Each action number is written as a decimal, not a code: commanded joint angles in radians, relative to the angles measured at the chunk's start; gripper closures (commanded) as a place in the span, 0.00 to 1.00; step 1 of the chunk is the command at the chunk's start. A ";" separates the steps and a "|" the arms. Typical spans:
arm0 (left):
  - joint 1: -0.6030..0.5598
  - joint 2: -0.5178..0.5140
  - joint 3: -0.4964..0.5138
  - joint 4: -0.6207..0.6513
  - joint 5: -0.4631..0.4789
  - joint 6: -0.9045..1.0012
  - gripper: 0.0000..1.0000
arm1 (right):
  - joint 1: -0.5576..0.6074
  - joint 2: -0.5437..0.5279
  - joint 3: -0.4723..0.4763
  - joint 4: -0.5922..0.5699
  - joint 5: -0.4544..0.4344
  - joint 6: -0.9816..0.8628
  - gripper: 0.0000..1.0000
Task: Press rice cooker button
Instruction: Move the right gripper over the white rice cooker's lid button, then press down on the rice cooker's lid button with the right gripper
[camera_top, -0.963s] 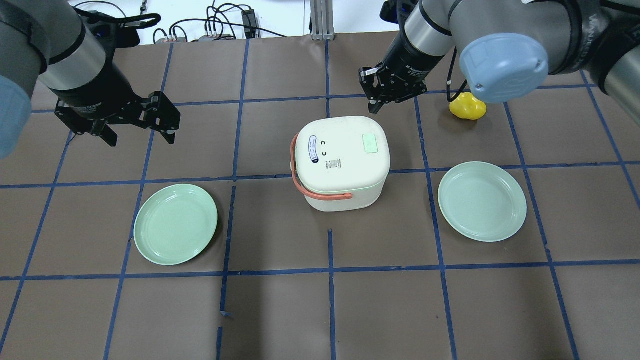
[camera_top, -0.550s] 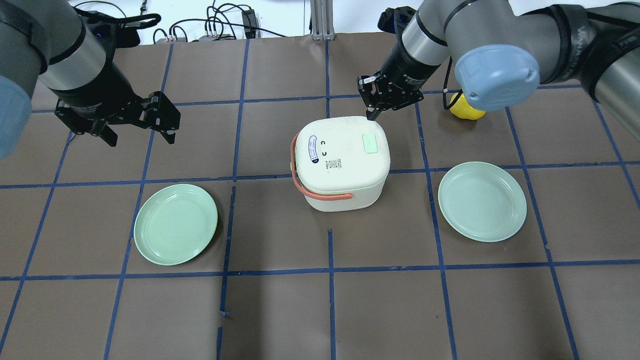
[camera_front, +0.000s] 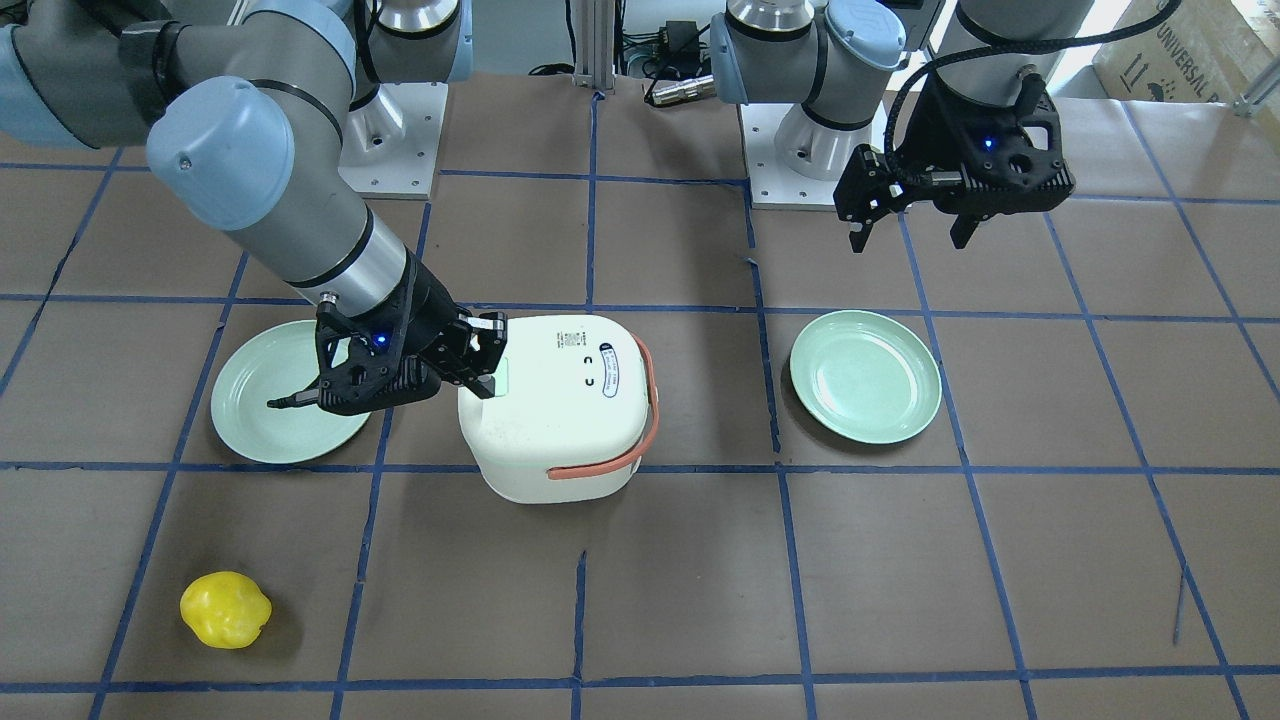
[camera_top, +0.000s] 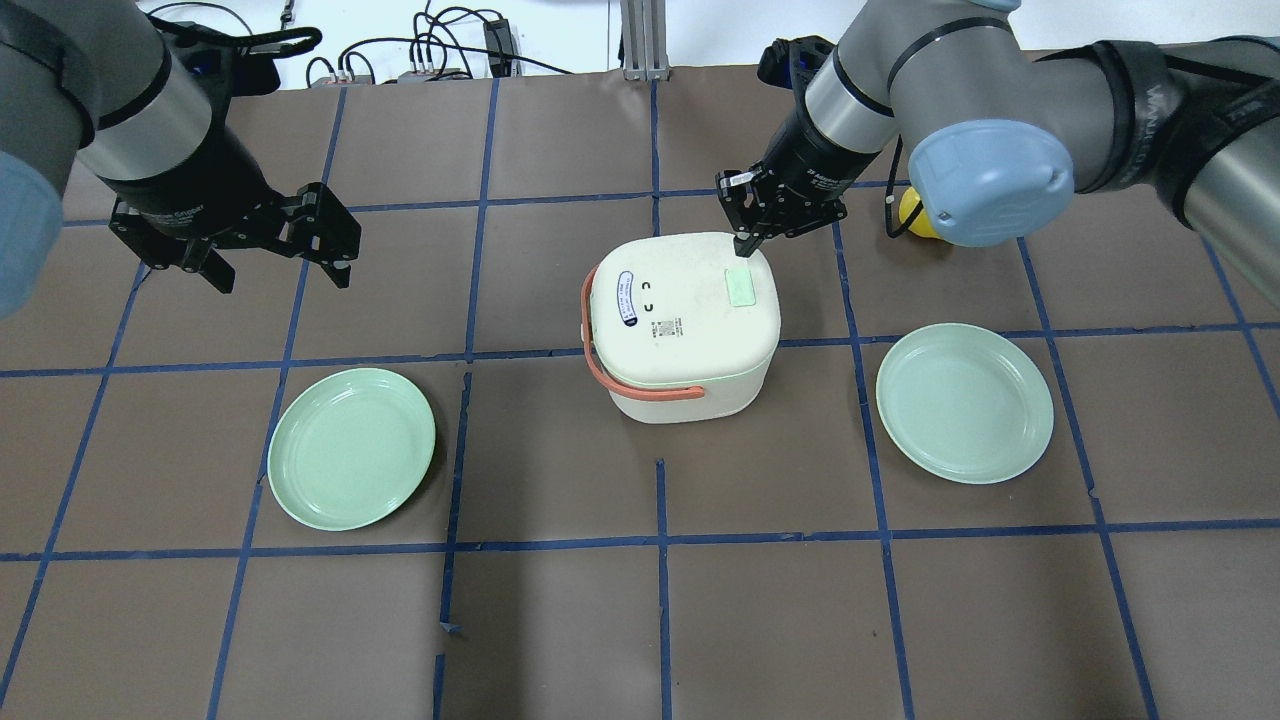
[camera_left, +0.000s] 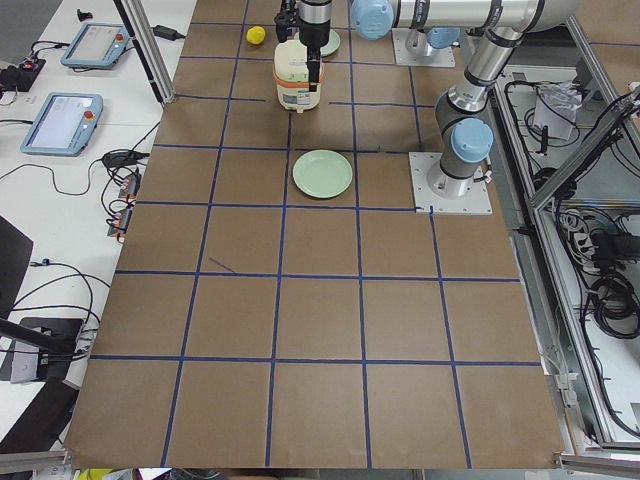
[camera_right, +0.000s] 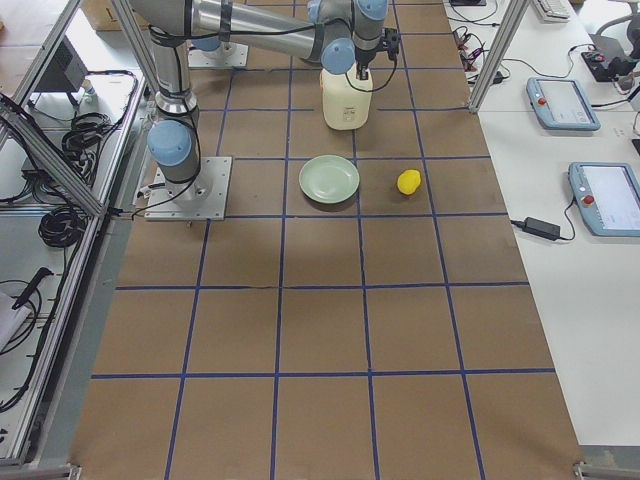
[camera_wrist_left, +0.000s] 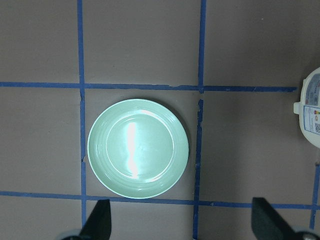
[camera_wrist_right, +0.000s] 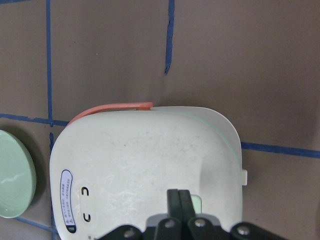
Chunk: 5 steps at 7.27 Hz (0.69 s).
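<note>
Rice cooker (camera_top: 680, 320) mid tabletop (camera_top: 560, 620), lid down, green button (camera_top: 741, 287) on top. R hand (camera_top: 744, 244): fingers pinched together, holding nothing, tips at button's edge; contact unclear. L hand (camera_top: 281, 277) spread wide, empty, above tabletop nr green plate (camera_top: 352, 448).

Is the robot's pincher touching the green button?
Cannot tell. In the right wrist view the shut right gripper covers part of the green button, but no view shows contact or a gap.
</note>
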 joint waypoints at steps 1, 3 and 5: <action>0.000 0.000 0.000 0.000 0.000 0.000 0.00 | 0.001 -0.011 0.019 -0.002 -0.002 0.000 0.91; 0.000 -0.002 0.000 0.000 0.000 0.000 0.00 | 0.001 -0.011 0.021 -0.002 -0.002 0.000 0.91; 0.000 0.000 -0.001 -0.001 0.000 0.000 0.00 | 0.002 -0.011 0.022 -0.008 -0.002 -0.002 0.91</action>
